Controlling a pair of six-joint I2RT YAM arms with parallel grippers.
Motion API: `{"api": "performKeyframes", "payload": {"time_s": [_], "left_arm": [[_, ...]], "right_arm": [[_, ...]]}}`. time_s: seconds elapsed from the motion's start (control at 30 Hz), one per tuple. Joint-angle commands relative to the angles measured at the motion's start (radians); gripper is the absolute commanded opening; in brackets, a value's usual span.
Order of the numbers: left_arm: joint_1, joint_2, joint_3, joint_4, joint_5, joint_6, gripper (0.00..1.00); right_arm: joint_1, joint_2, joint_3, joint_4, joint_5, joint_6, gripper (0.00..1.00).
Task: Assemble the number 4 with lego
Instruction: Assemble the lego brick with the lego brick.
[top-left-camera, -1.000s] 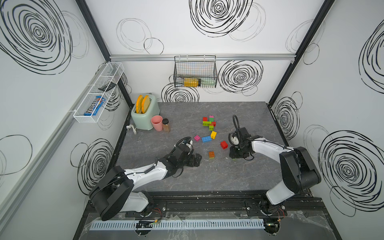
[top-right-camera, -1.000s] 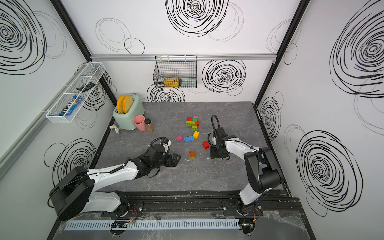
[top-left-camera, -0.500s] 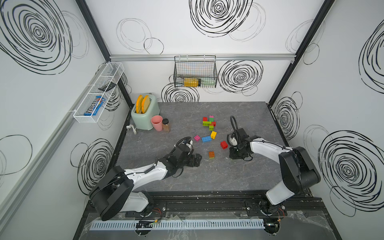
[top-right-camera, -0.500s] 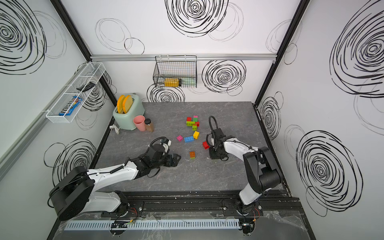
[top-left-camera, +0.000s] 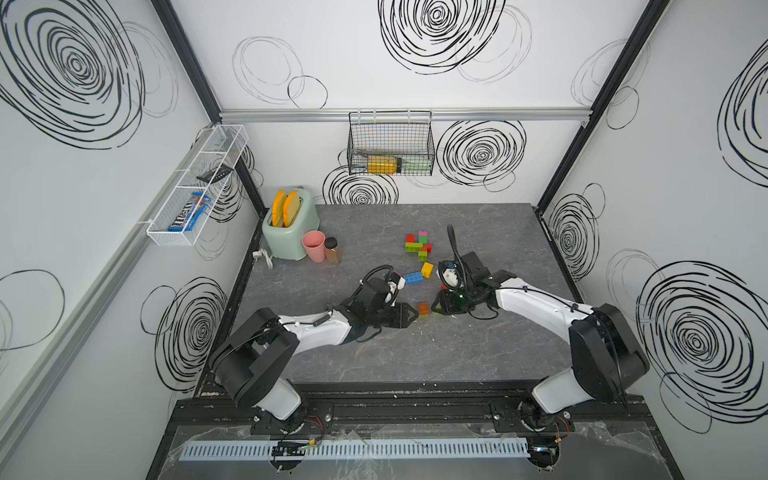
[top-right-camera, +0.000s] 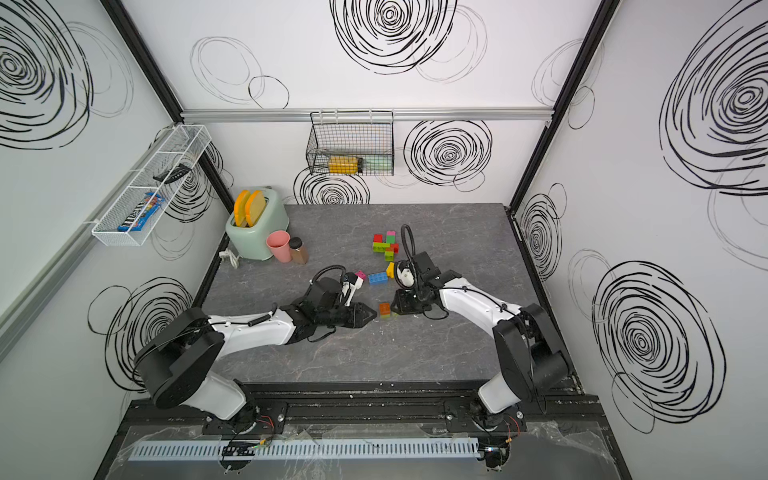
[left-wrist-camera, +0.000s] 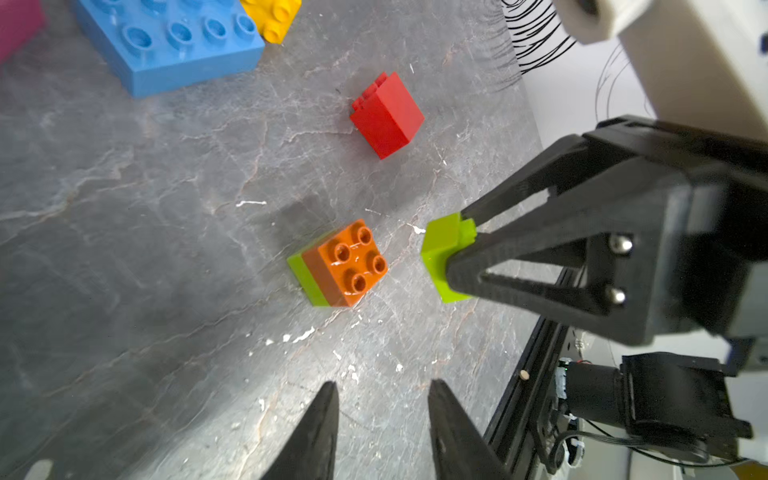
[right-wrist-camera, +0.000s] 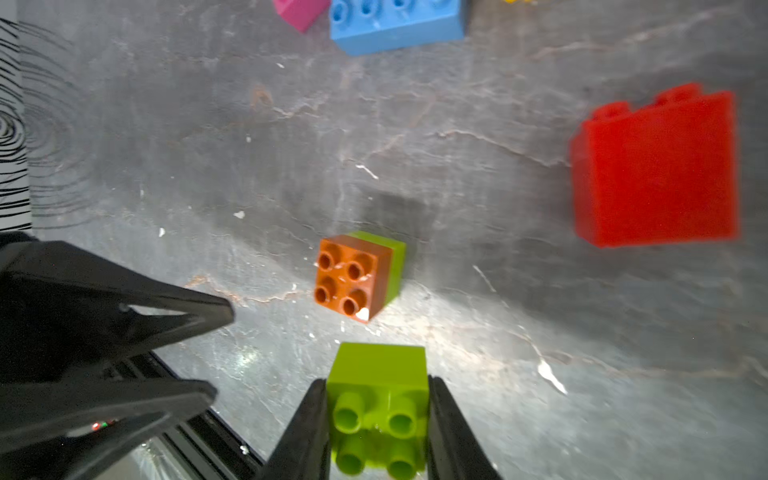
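An orange brick stacked on a lime one (left-wrist-camera: 345, 266) (right-wrist-camera: 353, 276) stands upright on the grey table (top-left-camera: 374, 353), between my two grippers in both top views (top-left-camera: 423, 308) (top-right-camera: 384, 308). My right gripper (right-wrist-camera: 377, 380) (top-left-camera: 436, 307) is shut on a lime brick (right-wrist-camera: 378, 370) (left-wrist-camera: 440, 253), just right of that pair. The left gripper (left-wrist-camera: 382, 386) (top-left-camera: 413, 312) points at the pair from the left, jaws a little apart and holding nothing. Behind them lie a red brick (left-wrist-camera: 388, 116), a blue brick (top-left-camera: 412, 277), a yellow brick (top-left-camera: 427, 269) and a pink brick (top-right-camera: 360, 274). A joined cluster of lego (top-left-camera: 417, 245) sits farther back.
A mint toaster (top-left-camera: 291, 232), a pink cup (top-left-camera: 313, 246) and a small brown jar (top-left-camera: 332, 250) stand at the table's back left. A wire basket (top-left-camera: 390, 145) hangs on the back wall. The black frame rail (top-left-camera: 395, 386) runs along the table's front edge.
The left gripper's jaws have narrowed from wide open. The right gripper has shifted left with the lime brick, closer to the orange brick.
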Motion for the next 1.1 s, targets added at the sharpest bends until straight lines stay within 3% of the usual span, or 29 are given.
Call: {"api": "performKeyframes", "payload": {"time_s": [0.0, 0.37, 0.83, 1.07], "left_arm": [[0.029, 0.041, 0.034, 0.086, 0.069, -0.047, 0.37], [0.049, 0.161, 0.112, 0.128, 0.139, -0.059, 0.24], [0.054, 0.232, 0.058, 0.214, 0.16, -0.112, 0.08], [0.098, 0.145, 0.011, 0.304, 0.221, -0.16, 0.11]], "right_arm": [[0.017, 0.04, 0.053, 0.025, -0.029, 0.034, 0.0], [0.025, 0.142, 0.148, -0.054, 0.026, 0.018, 0.0], [0.06, 0.21, 0.154, -0.089, 0.063, 0.068, 0.0], [0.073, 0.213, 0.149, -0.095, 0.08, 0.087, 0.0]]}}
